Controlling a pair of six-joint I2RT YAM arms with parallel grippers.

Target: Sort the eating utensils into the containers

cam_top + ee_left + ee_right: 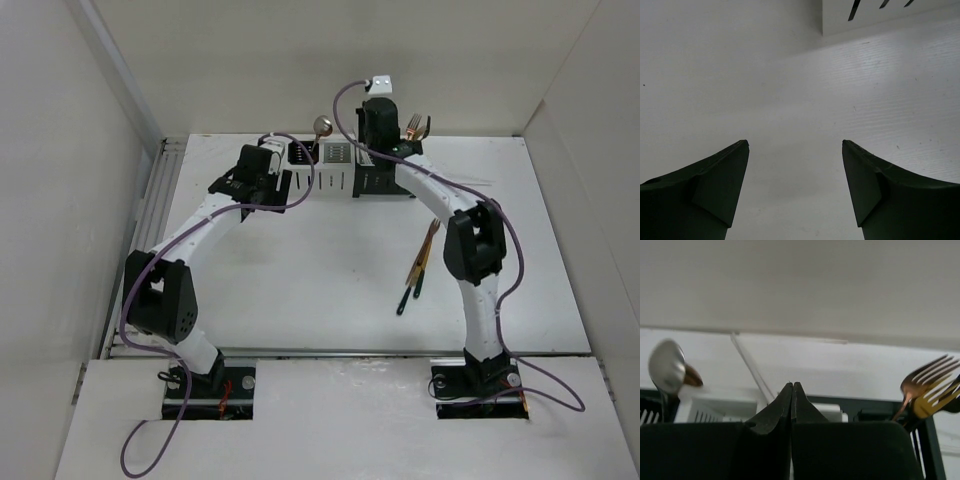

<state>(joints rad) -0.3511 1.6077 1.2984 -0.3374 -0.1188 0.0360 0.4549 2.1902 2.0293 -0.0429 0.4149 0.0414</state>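
The containers (335, 178) stand in a row at the back of the table. A silver spoon (322, 126) stands upright in one toward the left, and copper and gold forks (418, 125) stand in the black one at the right end. Several loose utensils (418, 265) lie bunched on the table beside the right forearm. My left gripper (795, 145) hangs open and empty over bare table, by the row's left end (258, 190). My right gripper (792, 386) is shut with nothing in it, above the row (383, 150), between the spoon (667, 365) and the forks (927, 385).
A white container corner (865, 15) shows at the top right of the left wrist view. White enclosure walls (60, 180) stand on three sides. Purple cables (350, 95) loop above both arms. A metal rail (150, 230) runs along the table's left edge.
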